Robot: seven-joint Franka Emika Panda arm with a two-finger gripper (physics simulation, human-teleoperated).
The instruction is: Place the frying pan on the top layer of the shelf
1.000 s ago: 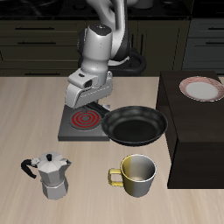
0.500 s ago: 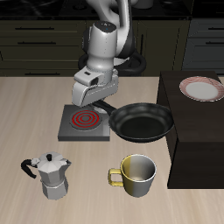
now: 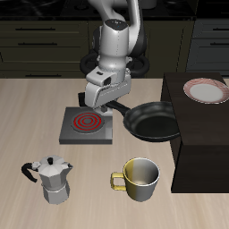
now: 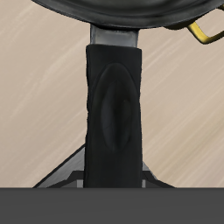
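Since a second ago the round black frying pan (image 3: 154, 122), its long handle pinched in the gripper (image 3: 106, 100), has travelled toward the large dark box-like shelf (image 3: 199, 134), its rim now just inside the shelf's open side, still below the flat top.

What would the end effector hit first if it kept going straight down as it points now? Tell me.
Likely the burner plate or bare table beside it; the end effector grips the frying pan by its handle, and depth is unclear.
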